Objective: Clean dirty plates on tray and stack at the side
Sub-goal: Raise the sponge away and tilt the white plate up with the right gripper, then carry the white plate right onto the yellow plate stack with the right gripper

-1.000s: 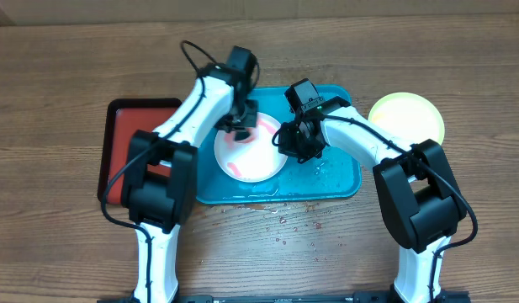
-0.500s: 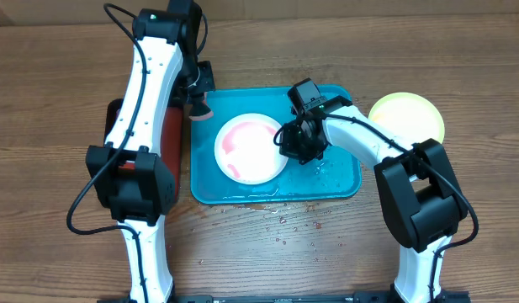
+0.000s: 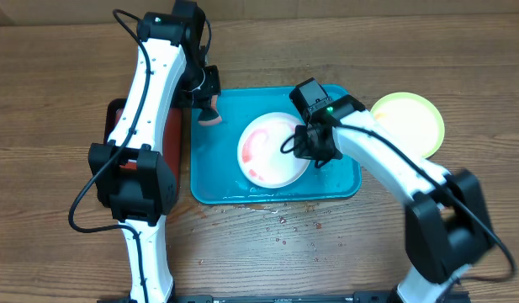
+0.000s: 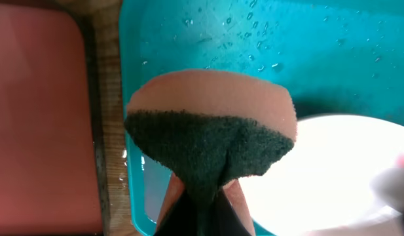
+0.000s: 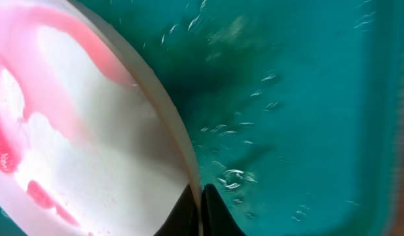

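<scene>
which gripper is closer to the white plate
Right. The right gripper pinches the rim of the white plate; the left gripper holds a sponge over the far-left corner of the blue tray, apart from the plate.

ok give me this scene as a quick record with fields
left pincer: shut on sponge, over blue tray's left edge
right pincer: shut on white plate's rim
white plate: lifted above blue tray, red smears
yellow-green plate: on table, right of blue tray
red tray: left of blue tray
blue tray: wet with droplets
</scene>
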Tool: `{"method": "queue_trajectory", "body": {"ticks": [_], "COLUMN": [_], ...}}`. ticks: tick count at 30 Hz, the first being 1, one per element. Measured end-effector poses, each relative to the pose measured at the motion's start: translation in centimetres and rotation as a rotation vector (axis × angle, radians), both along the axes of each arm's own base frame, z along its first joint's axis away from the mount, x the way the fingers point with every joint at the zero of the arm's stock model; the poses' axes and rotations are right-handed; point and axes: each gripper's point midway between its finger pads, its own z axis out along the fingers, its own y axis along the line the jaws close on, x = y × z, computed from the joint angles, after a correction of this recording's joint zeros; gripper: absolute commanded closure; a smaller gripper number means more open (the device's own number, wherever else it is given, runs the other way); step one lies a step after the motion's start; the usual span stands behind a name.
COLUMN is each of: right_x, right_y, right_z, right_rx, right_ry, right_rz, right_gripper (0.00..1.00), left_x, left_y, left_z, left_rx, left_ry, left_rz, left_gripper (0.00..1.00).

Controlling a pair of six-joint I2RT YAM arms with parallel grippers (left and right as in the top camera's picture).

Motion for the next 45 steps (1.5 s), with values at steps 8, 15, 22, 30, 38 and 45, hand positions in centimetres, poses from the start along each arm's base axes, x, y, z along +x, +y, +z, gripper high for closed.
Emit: {"method": "queue_trajectory", "body": {"ticks": [8, 15, 22, 30, 38, 45], "right_x": [-0.4, -0.3, -1.0, -2.4, -3.1, -3.3], "right_y": [-1.0, -0.9, -0.8, 0.8, 1.5, 1.1], "right_z": [7.8, 10.9, 15.1, 19.7, 20.9, 21.0], "right_rx": [-0.274, -0.481, -0.707, -0.871, -0.920, -0.963], "right_ry": [-0.342, -0.534, -0.740, -0.974, -1.031, -1.016], "right_rz": [0.027, 0.055, 0.083, 0.096, 0.115, 0.146], "right_gripper": [0.96, 0.96, 0.96, 0.96, 0.96, 0.96], "left_x": [-0.5, -0.8, -1.6, -2.5, -2.2, -2.8], "left_y": [0.0, -0.2, -1.2, -1.4, -1.4, -1.3], "left_z": [-1.9, -3.4, -5.2, -6.4, -6.7, -7.4], "left_rx": [0.003, 0.005, 0.011, 0.017, 0.014, 0.018], "left_ry": [0.034, 0.048, 0.074, 0.104, 0.092, 0.114], "left_rz": [-0.003, -0.010, -0.036, -0.043, -0.043, -0.043], "left_gripper": [0.96, 0.96, 0.96, 0.96, 0.96, 0.96]}}
